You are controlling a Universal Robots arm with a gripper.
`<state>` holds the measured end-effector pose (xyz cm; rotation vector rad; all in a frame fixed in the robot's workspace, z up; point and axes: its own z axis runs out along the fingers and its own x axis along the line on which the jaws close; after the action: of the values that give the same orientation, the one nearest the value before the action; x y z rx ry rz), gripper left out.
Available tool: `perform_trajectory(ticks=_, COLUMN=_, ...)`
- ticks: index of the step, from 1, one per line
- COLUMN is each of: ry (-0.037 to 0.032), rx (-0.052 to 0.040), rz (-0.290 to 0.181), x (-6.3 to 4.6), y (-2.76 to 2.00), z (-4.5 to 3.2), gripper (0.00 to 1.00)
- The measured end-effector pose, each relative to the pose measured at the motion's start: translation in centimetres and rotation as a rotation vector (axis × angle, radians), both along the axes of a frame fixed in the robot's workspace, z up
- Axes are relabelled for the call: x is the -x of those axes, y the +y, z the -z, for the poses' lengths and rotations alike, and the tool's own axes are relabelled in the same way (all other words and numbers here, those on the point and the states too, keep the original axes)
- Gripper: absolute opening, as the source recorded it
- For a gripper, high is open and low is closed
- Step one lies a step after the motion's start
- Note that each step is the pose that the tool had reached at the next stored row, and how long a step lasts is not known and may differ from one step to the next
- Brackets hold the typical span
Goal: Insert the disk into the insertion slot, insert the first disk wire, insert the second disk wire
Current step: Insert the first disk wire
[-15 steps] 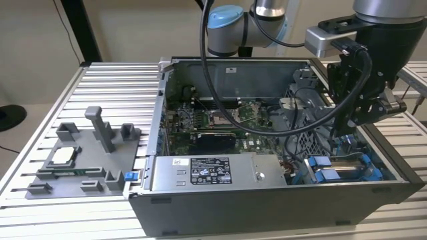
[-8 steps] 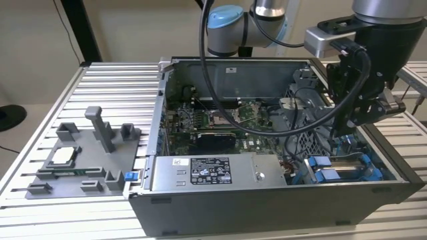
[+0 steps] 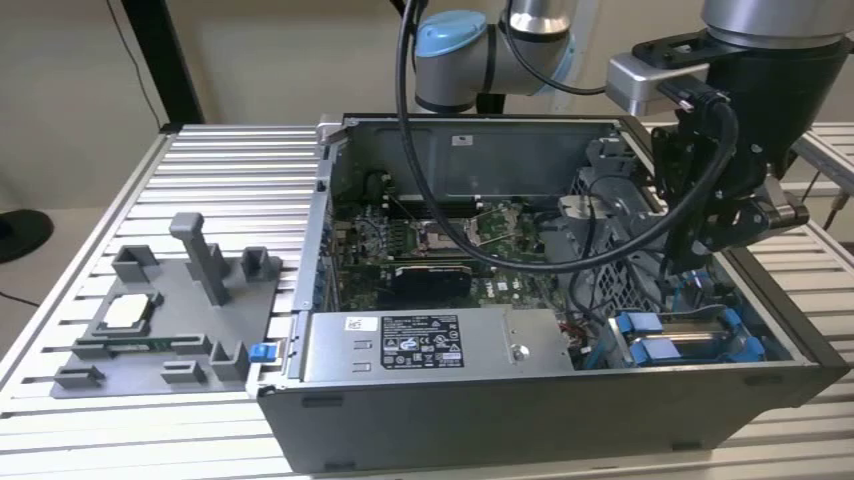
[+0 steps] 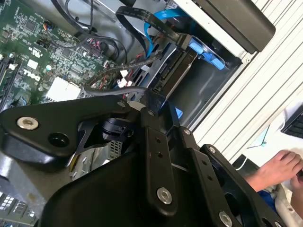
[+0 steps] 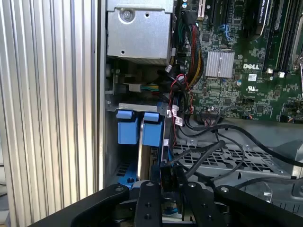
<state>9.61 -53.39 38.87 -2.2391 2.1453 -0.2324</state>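
The disk (image 5: pixel 140 158) sits edge-on in the insertion slot (image 5: pixel 137 107), a grey metal bay in the open computer case. Its blue carrier tabs (image 5: pixel 140 130) stick out of the bay. In the exterior view the blue carrier (image 3: pixel 667 345) lies in the case's near corner on the exterior view's right. My gripper (image 5: pixel 168 182) is lowered into the case just beside the bay and is shut on the black plug of a disk wire (image 5: pixel 199 152), whose dark cable trails off over the perforated metal. The gripper (image 4: pixel 151 101) and its black linkage show in the second wrist view, and the gripper (image 3: pixel 683 262) hangs over the bay.
A silver power supply box (image 3: pixel 414 345) with a sticker fills the case's front. The green motherboard (image 3: pixel 441 240) lies behind it. A blue flat cable (image 4: pixel 163 16) loops near the bay. A grey fixture (image 3: pixel 174 320) stands on the slatted table (image 3: pixel 227 170). A person's hand (image 4: pixel 279 170) is beyond the case.
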Motion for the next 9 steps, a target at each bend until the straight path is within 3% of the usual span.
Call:
perform_trajectory(ticks=2, ry=-0.0001, rx=0.0, rz=0.0, x=0.0, y=0.02, z=0.01, gripper=1.0)
perform_trajectory(ticks=3, ry=-0.0001, rx=0.0, rz=0.0, x=0.0, y=0.03, z=0.01, gripper=0.0)
perform_trajectory(ticks=9, ry=0.0005, rx=0.0001, rz=0.0, x=-0.53, y=0.03, z=0.01, gripper=0.0)
